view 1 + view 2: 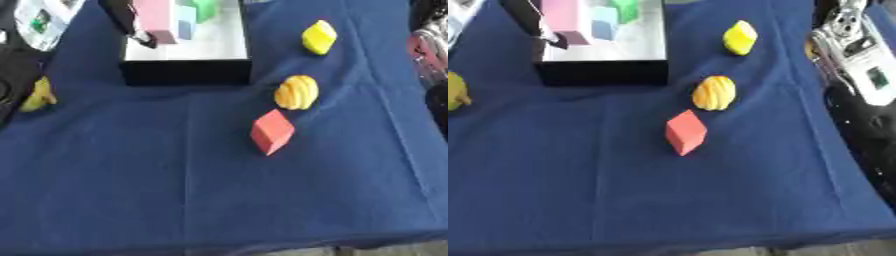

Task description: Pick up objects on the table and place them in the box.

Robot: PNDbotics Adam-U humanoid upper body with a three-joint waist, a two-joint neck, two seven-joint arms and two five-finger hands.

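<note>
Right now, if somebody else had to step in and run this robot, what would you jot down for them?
Left hand: over the box, at the pink block; whether it grips it, I cannot tell.
Right hand: it shows at the right edge.
In the box: the pink block, a light blue block, a green block.
On the blue cloth: red block, ridged orange piece, yellow piece, another yellow thing at the left edge.
Left to do: box those four.
</note>
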